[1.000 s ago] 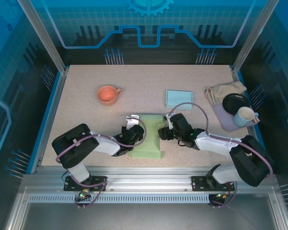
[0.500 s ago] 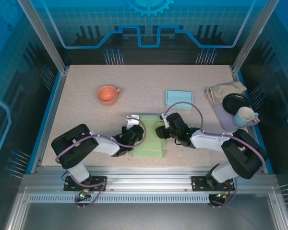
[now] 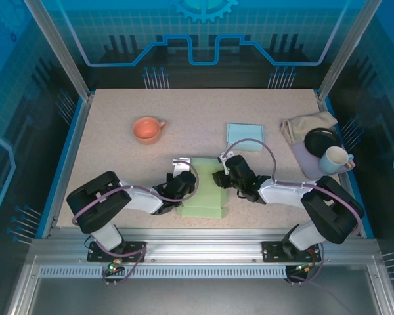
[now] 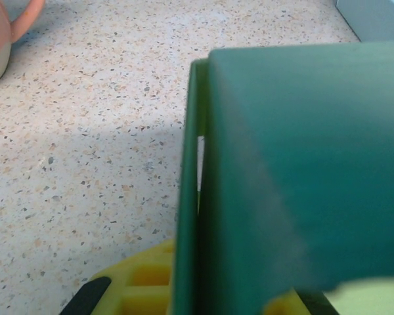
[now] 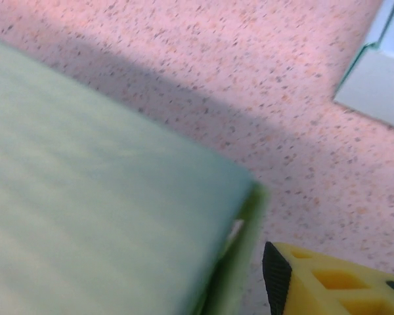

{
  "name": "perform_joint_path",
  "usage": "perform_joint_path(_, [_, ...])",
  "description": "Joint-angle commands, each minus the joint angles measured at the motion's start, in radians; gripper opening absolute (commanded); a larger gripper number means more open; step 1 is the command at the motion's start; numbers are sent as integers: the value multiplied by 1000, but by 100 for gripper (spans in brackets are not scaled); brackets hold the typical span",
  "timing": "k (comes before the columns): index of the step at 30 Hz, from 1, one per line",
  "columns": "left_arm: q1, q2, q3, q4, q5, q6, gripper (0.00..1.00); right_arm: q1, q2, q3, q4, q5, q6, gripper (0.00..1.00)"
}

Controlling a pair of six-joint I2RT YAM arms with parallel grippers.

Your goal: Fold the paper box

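As we looked down from overhead, the green paper box (image 3: 202,191) sat on the speckled table (image 3: 111,157), right in the middle and close to the near edge, with an arm reaching in from each side. The left gripper (image 3: 181,184) was down at the box's left side, and its wrist camera gave us the close-up: a dark green panel stood upright and ran down between the yellow fingers (image 4: 141,289), one on either side of it, the jaws pressed tight on that wall. So that hand had the box pinched, no question. Over on the other side, the right gripper (image 3: 222,178) was at the far right edge of the box, touching it or just beside it; from above we could not tell which. Its own camera showed us a pale green face of the box across the left of the picture with a narrow folded edge beside it. One yellow finger (image 5: 322,283) with a black tip sat near that edge, a strip of table showing between them. How wide that hand stood, we could not tell, but it did not have hold of anything. Further out, an orange cup (image 3: 147,129) sat far left of the box and a light blue box (image 3: 245,136) lay just beyond the right gripper. At the far right we saw a beige cloth (image 3: 307,123), a black dish (image 3: 323,140) and a white mug (image 3: 335,159) on a lilac mat (image 3: 305,161)
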Motion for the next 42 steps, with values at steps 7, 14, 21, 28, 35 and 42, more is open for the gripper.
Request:
perform_joint_path(7, [-28, -113, 86, -392, -52, -230, 0, 13, 73, 58, -15, 257, 58, 47])
perform_joint_path(14, [-33, -134, 147, -637, -179, -393, 2, 23, 109, 114, -201, 560, 194, 35])
perform_joint_path(21, [-36, -113, 177, -678, -193, -418, 2, 39, 123, 121, -202, 597, 165, 36])
perform_joint_path(28, [-40, -87, 193, -651, -180, -409, 3, 54, 140, 65, 85, 69, 27, 50])
perform_joint_path(35, [-39, -48, 218, -661, -202, -405, 3, 115, 78, 52, 112, -72, 23, 56])
perform_joint_path(42, [-29, -62, 211, -629, -197, -353, 3, 127, -129, 4, -104, 39, 93, 61])
